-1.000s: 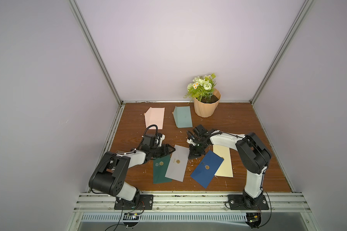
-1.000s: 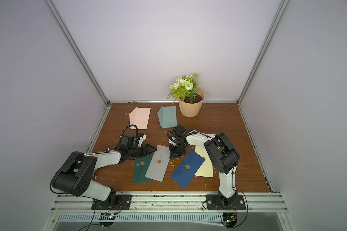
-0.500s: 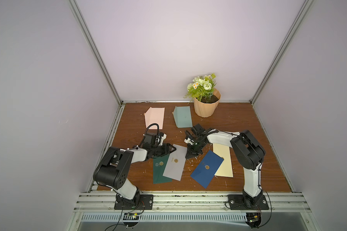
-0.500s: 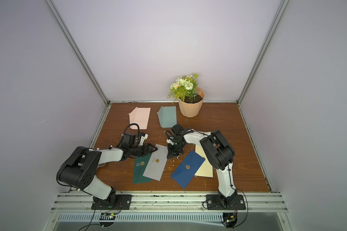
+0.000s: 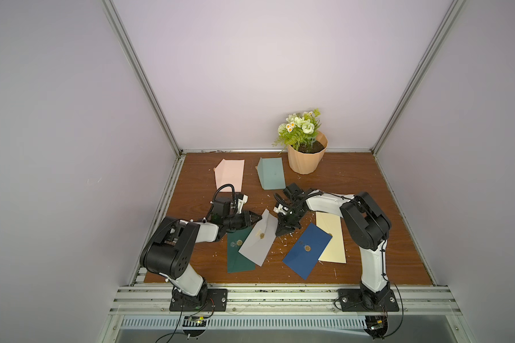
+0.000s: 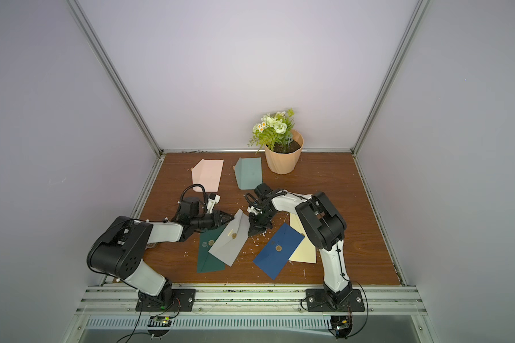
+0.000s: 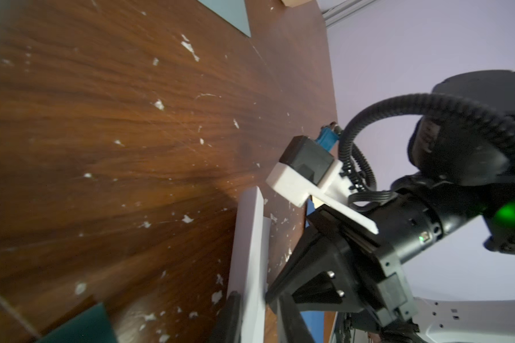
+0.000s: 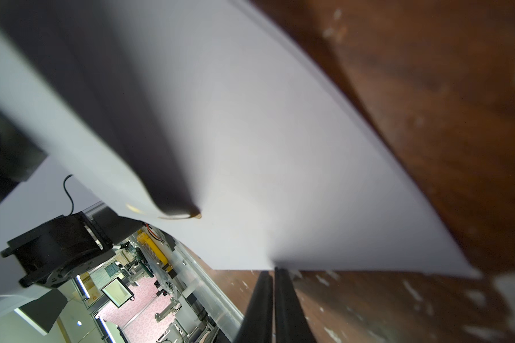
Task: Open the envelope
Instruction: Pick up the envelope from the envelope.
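Observation:
A light grey envelope (image 5: 257, 240) (image 6: 231, 237) with a gold seal (image 5: 262, 236) lies slanted mid-table, partly over a dark green one. My left gripper (image 5: 260, 219) (image 6: 232, 219) comes in low from the left and is part open around its far corner. In the left wrist view the envelope's raised edge (image 7: 249, 252) stands between the two fingers of that gripper (image 7: 259, 314). My right gripper (image 5: 280, 231) (image 6: 252, 231) is shut on the envelope's right edge. In the right wrist view the envelope (image 8: 280, 148) fills the frame above that shut gripper (image 8: 274, 270), and the seal (image 8: 176, 215) shows at the flap tip.
A dark green envelope (image 5: 238, 255) lies under the grey one. A blue envelope (image 5: 306, 251) overlaps a cream one (image 5: 330, 237) to the right. Pink (image 5: 229, 175) and teal (image 5: 271, 178) envelopes and a flower pot (image 5: 306, 157) sit at the back. Paper scraps dot the wood.
My left gripper's jaws have closed in on the grey envelope's corner. The envelope's far end has shifted slightly and lifted. The right gripper has kept its grip.

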`<state>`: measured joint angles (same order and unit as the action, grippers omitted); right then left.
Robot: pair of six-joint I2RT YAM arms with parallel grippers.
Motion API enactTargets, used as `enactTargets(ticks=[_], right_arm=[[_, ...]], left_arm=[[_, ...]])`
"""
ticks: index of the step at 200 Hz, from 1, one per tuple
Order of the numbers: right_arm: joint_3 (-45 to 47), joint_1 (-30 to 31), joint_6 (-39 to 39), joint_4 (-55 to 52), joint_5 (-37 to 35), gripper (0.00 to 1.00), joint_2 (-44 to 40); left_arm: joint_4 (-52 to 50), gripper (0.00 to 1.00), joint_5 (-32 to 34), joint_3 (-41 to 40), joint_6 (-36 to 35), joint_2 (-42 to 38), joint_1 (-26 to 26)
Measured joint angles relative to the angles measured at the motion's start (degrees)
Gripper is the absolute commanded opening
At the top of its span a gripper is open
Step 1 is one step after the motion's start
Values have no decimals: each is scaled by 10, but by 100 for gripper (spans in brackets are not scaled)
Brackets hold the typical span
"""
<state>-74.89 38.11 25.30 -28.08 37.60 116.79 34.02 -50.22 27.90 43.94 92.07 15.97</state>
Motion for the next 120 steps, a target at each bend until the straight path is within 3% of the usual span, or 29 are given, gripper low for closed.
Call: enactTargets(ticks=[40,82,120], right_arm=[[0,0,-2,0,0,12,0],[-9,4,-5,21,4,12,12],[-10,4,-8,27,4,12,12]], left_arm=[[10,22,-14,0,5,12,1],[54,32,-58,-19,46,38,16],[63,20,-65,-23,56,42,16]])
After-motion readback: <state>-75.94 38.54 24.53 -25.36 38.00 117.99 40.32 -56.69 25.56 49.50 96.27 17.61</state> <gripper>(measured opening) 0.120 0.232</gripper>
